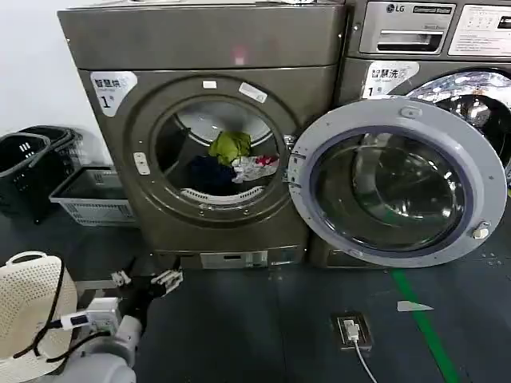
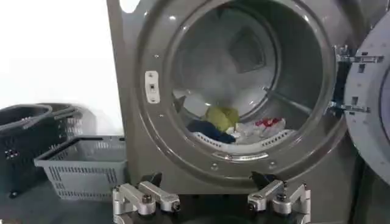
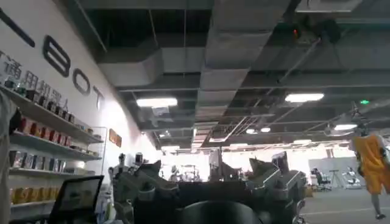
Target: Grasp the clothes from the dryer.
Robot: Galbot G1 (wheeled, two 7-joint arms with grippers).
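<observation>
1. Where the dryer (image 1: 204,128) stands with its round door (image 1: 399,179) swung fully open to one side, lying inside on the drum floor: the clothes (image 1: 231,163) — a small heap just behind the porthole's lower rim.
2. Within the heap: a yellow-green garment (image 1: 230,146) on top, a dark navy one (image 1: 209,173) low beside it, a white and red one (image 1: 257,167) on the side nearer the door hinge.
3. Low in front of the dryer, near its base and well apart from the clothes: the left tool (image 1: 145,279), fingers spread wide and holding nothing.
4. From the left wrist view, same tool (image 2: 210,201) facing the porthole, both metal fingers (image 2: 146,198) parted, clothes (image 2: 234,125) visible beyond in the drum.
5. Beside the dryer, on the side away from the door: a grey basket (image 1: 94,195) on the floor, dark baskets (image 1: 32,163) further along by the wall.
6. On the door side of the dryer: an LG machine (image 1: 435,48), partly covered by the open door.
7. Right tool (image 3: 210,182) pointed toward a ceiling, away from the dryer — fingers apart, nothing between them.
</observation>
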